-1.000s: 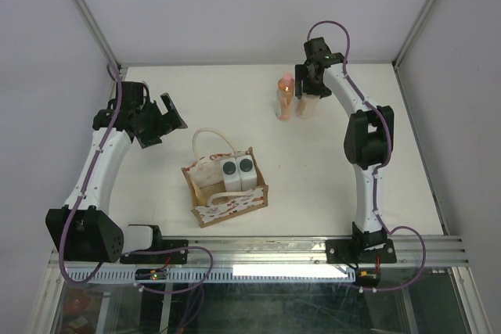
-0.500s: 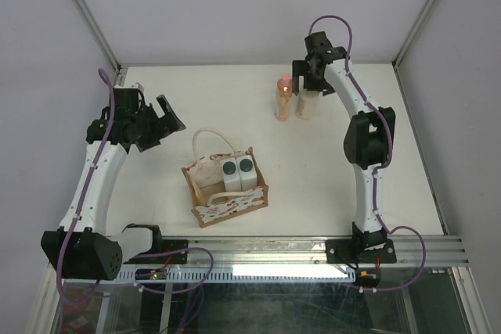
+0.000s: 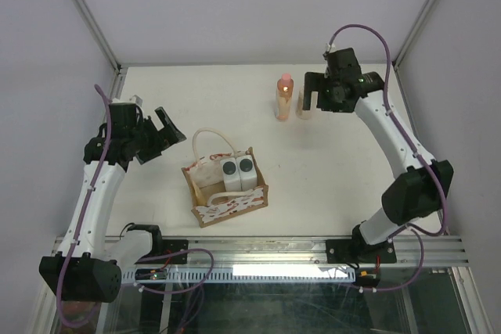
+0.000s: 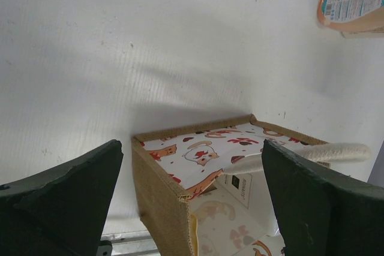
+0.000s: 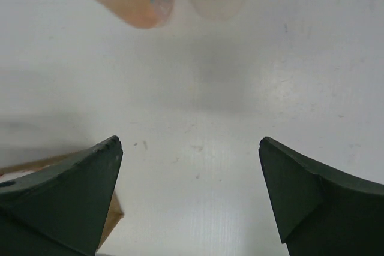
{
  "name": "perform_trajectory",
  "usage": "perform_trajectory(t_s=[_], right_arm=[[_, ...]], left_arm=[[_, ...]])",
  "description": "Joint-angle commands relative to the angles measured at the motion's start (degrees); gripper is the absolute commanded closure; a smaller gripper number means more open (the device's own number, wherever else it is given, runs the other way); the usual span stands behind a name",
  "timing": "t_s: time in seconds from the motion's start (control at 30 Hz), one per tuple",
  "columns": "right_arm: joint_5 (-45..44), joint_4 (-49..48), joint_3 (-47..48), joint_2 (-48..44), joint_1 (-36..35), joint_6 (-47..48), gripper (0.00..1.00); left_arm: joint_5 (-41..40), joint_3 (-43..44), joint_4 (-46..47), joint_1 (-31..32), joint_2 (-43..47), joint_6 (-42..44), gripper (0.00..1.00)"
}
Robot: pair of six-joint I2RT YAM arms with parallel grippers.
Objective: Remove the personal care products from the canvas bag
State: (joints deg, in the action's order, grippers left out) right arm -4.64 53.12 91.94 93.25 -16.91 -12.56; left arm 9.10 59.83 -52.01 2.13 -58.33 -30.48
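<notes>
Right jaws wide open and empty, hanging over the table [image 3: 344, 185] just short of the orange bottle [image 3: 283, 98] and beige bottle [image 3: 303, 109] (both upright, side by side near the far edge, outside the bag). Left jaws also spread wide, holding nothing, above and left of the canvas bag [image 3: 225, 189]. Bag sits upright near the front edge, left of centre, with two white bottles [image 3: 238, 167], dark grey caps, side by side inside it.
</notes>
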Motion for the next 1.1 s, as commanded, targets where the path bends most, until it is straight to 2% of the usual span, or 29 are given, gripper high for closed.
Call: perform_trajectory(t_s=[0.0, 0.17, 0.3, 0.43, 0.53, 0.67, 0.9, 1.07], right_arm=[[8.4, -5.4, -2.2, -8.8, -8.7, -4.5, 0.01], [7.8, -8.5, 0.0, -11.5, -24.7, -8.8, 0.07], [9.0, -12.3, 3.3, -7.6, -34.6, -12.5, 0.24], [9.2, -13.6, 6.9, -1.6, -42.1, -13.4, 0.28], [8.7, -13.9, 7.6, 1.9, -44.6, -14.8, 0.34], [12.7, -15.0, 7.3, 5.7, -45.5, -16.7, 0.44], [15.3, -13.6, 9.3, 12.1, -48.9, -16.1, 0.45], [16.3, -13.0, 9.2, 14.0, -50.4, -17.4, 0.49]], left_arm=[[2.4, -1.3, 1.7, -0.6, 2.1, -2.1, 0.01], [3.6, -3.6, 2.7, -0.6, 3.6, -4.7, 0.01], [2.6, -4.7, 1.3, -0.5, 7.2, -5.7, 0.01], [0.6, -5.1, -2.1, -0.5, 9.5, -6.1, 0.01], [-3.5, -4.1, -4.5, -0.6, 12.3, -6.8, 0.01], [-7.9, -2.1, -8.1, -0.6, 14.8, -6.9, 0.01], [-11.6, 0.4, -11.0, -0.5, 16.6, -6.7, 0.01], [-11.8, 0.6, -11.2, -0.6, 16.6, -6.7, 0.01]])
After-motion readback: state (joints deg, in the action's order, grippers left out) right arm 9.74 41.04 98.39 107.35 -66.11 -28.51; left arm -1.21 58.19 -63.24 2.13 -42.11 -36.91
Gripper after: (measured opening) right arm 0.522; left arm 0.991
